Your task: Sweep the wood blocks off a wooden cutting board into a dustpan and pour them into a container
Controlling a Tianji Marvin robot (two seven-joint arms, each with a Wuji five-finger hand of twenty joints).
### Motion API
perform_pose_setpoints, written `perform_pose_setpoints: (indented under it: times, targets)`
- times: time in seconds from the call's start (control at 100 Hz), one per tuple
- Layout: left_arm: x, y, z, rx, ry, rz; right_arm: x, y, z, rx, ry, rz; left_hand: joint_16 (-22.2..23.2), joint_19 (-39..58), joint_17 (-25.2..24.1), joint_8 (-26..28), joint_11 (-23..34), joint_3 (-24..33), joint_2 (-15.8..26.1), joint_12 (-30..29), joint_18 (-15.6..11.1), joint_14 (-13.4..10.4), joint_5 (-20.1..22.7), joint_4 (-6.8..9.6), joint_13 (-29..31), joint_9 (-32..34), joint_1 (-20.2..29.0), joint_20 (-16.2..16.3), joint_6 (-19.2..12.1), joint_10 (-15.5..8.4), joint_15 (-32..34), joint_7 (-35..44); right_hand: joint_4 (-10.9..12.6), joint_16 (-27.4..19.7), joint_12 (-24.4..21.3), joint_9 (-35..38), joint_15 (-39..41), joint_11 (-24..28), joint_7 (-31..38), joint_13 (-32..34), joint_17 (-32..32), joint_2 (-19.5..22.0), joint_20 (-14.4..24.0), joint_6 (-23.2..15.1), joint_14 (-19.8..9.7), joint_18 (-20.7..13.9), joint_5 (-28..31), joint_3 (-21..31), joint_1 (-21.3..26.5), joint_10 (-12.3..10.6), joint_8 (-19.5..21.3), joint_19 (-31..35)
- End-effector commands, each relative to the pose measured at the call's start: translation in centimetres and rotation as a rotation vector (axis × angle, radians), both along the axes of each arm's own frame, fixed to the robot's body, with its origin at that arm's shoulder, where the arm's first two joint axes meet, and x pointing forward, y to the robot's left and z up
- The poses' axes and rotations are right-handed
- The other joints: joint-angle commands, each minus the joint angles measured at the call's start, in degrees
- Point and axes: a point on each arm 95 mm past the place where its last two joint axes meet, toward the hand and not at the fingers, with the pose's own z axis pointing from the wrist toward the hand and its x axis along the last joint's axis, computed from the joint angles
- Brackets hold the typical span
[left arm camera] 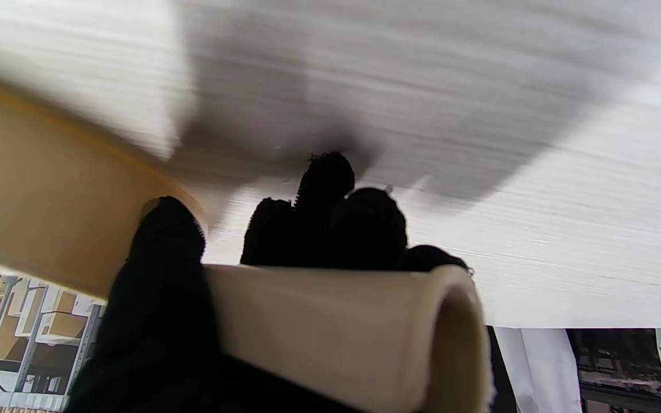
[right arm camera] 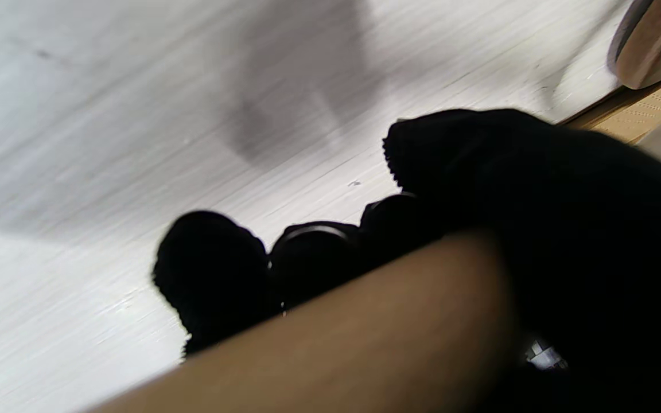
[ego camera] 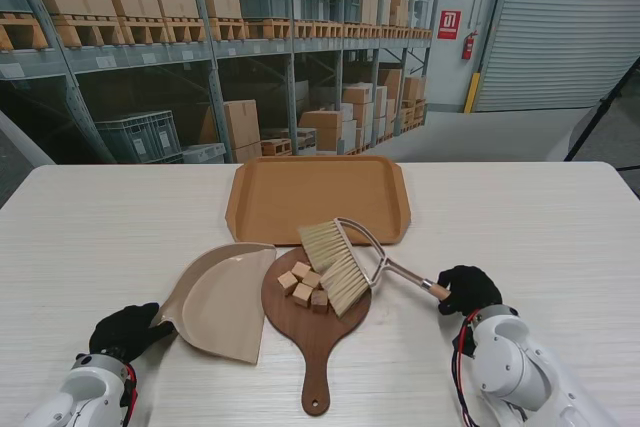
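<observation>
Blocks (ego camera: 304, 285) of pale wood, about six, sit clustered on the round head of the wooden cutting board (ego camera: 316, 342), at the centre of the table (ego camera: 90, 227). The board's handle points toward six o'clock, nearer the robot.

A beige dustpan (ego camera: 222, 299) lies at nine o'clock from the board, its wide mouth touching or just overlapping the board's left rim. The left hand (ego camera: 127, 331), in a black glove, is closed around the dustpan's hollow tubular handle; the left wrist view shows the fingers (left arm camera: 325, 206) curled over the tube and the thumb pressed against it.

A brush (ego camera: 333, 260) with pale bristles stands at one o'clock from the blocks, bristle tips touching the board just beside them. Its wooden handle runs toward four o'clock into the right hand (ego camera: 466, 290), also gloved in black, which wraps it firmly; the right wrist view shows the fingers (right arm camera: 216, 275) folded over the brown shaft.

At twelve o'clock, farther from the robot, rests a brown rectangular tray (ego camera: 318, 197), near the brush head, though the stand view does not settle whether they touch.
</observation>
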Motion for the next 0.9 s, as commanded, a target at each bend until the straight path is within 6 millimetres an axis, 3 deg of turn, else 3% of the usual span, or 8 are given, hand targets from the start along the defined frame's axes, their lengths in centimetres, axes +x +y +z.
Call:
perform_pose_setpoints:
  times: [0.0,0.33,0.55,0.89]
  targets:
    - [-1.3,-0.2,-1.7,-0.007,0.072,0.000,0.3,1.2,0.2,0.027,0.003,0.008,0.1,2.0,0.9,-1.5,50.4,6.3,6.9,-2.1,-2.5,-11.3,6.4,0.88,7.4,5.7,6.4,-1.1,0.7,-17.8,1.9,0.5,2.5,0.3,0.2,5.9,2.5,4.3,13.2,2.4,2.1,6.3,-0.7,-10.4,-4.8,2.2,11.5,26.1,8.5,-4.3,2.6,5.7]
    - [-1.6,-0.4,-1.5,0.000,0.118,0.007,1.1,2.9,0.9,0.060,-0.016,0.015,-0.2,-0.8,-0.7,-3.4,46.6,6.6,5.1,-2.9,-1.6,-9.5,6.0,0.95,5.7,4.4,6.4,-1.9,-0.1,-16.2,-1.7,0.0,2.1,0.3,0.1,5.9,2.3,4.1,12.9,2.4,2.0,6.3,-0.8,-10.3,-4.7,2.3,11.4,26.1,8.4,-4.3,2.5,5.5]
    - [-1.8,-0.7,-1.1,0.006,0.163,0.013,0.2,1.3,1.5,0.024,-0.031,0.012,-0.2,-2.2,-1.9,-5.0,44.2,6.9,3.8,-3.5,-1.0,-8.0,5.7,0.94,4.5,3.6,6.5,-1.9,-0.7,-15.0,-4.1,0.1,2.0,0.1,0.1,5.9,2.2,3.9,12.7,2.4,1.9,6.6,-0.9,-10.2,-4.6,2.5,11.4,26.1,8.5,-4.2,2.4,5.4]
    - [-1.7,-0.9,-0.5,0.026,0.161,0.022,-1.6,-1.1,1.0,-0.040,-0.013,0.033,-0.2,-2.5,-1.8,-6.0,42.7,7.3,3.1,-3.9,-0.8,-7.5,6.2,0.90,4.9,3.7,6.3,-1.7,-1.2,-14.4,-5.6,0.2,2.0,0.1,0.0,5.9,2.2,3.7,12.7,2.4,1.8,6.5,-1.0,-10.2,-4.4,2.7,11.4,26.1,8.5,-4.0,2.4,5.3]
